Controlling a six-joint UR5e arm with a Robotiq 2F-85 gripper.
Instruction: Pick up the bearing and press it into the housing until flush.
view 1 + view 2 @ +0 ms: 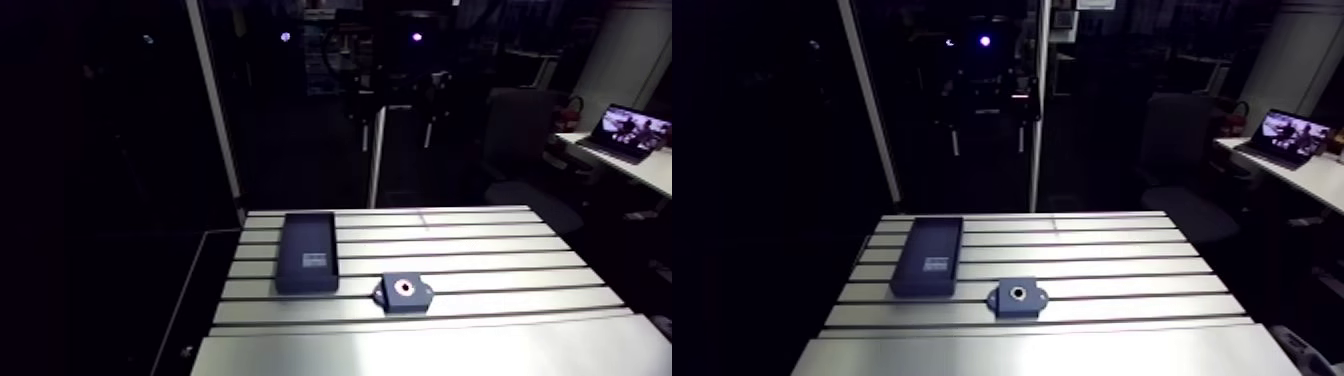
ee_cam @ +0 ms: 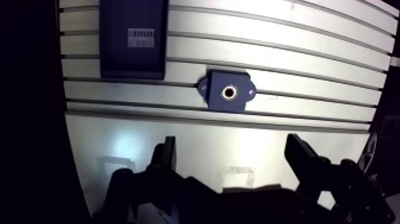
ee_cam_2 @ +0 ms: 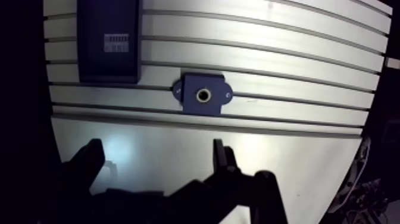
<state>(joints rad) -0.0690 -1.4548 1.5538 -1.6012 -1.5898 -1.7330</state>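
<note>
A dark blue housing block [image 1: 392,301] with two side ears lies flat on the slotted table [image 1: 480,250], towards its front. A pale ring [image 2: 228,92] sits in its centre bore; I cannot tell whether that is the bearing. No loose bearing shows anywhere. In the wrist view my gripper [image 2: 231,142] hangs high above the plain front strip of the table, open, with nothing between its fingers. The housing lies ahead of the gripper, roughly in line with the gap between the fingers. The gripper's fingers show in the arm view, in the dark above and behind the table.
A flat black rectangular box [image 1: 307,250] with a small white label lies lengthwise behind and left of the housing, a slot apart from it. The table's left edge [image 2: 64,113] runs close beside the box, with darkness beyond.
</note>
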